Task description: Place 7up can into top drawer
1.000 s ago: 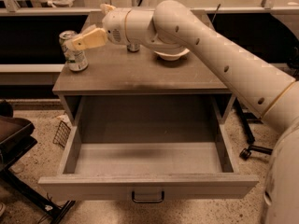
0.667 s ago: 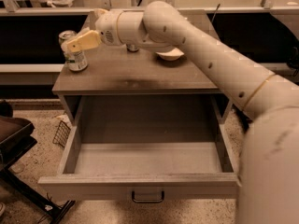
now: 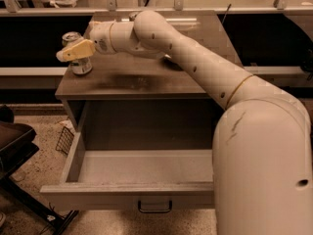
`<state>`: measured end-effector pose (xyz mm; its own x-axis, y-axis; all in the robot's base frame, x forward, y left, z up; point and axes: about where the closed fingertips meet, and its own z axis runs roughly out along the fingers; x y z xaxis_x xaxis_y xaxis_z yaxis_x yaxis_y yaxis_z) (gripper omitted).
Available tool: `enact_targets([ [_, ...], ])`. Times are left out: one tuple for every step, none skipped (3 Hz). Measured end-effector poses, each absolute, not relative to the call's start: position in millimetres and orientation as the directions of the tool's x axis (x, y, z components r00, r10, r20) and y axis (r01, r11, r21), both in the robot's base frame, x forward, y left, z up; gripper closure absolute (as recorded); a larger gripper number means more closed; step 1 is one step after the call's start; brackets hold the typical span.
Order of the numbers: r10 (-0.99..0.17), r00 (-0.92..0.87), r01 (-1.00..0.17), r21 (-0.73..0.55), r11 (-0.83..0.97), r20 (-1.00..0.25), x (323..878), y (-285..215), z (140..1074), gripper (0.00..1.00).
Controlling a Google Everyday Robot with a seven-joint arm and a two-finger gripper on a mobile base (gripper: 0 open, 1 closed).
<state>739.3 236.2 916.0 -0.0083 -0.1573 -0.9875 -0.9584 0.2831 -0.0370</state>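
My gripper (image 3: 74, 51) is at the can (image 3: 81, 66) in the upper left to take it (not gripping it yet); the drawer (image 3: 74, 158) below stands open for it.

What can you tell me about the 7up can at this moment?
The 7up can stands upright near the left edge of the cabinet top. Its body is pale with darker print, its lid and rim silver, metal by the look. The gripper crosses in front of its middle and hides that band; it does not grip the can yet.
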Motion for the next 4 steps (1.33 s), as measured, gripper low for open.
enact_targets([
  [-0.127,-0.023,-0.963,-0.012,0.269,-0.992,744,253,898,0.21],
  [-0.104,-0.022,-0.966,-0.006,0.26,-0.994,745,261,891,0.44],
  [-0.104,-0.022,-0.967,-0.005,0.255,-0.994,743,264,891,0.68],
  [-0.104,-0.023,-0.968,-0.004,0.249,-0.994,741,268,890,0.98],
])
